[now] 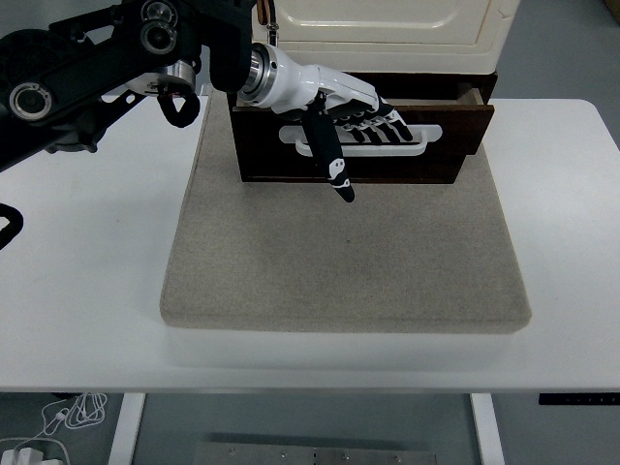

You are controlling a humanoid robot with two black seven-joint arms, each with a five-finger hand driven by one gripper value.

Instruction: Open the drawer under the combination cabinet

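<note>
Left hand [354, 121] — four fingers [386, 129] hooked into the white handle slot [423, 136] of the dark brown drawer [455, 145], held open and nearly straight; the thumb [330, 160] hangs free, pointing down toward 6 o'clock in front of the drawer face. The black left arm [87, 68] enters from about 10 o'clock and crosses the white table [87, 291].

The drawer sits at roughly 12 o'clock on the table, under the cream cabinet [378, 24]. It stands partly pulled out — its front is clear of the cabinet body, with a dark gap showing behind its top edge and at its right end. The drawer front overhangs the far edge of a grey felt mat [349, 271], which covers the middle of the table.
</note>
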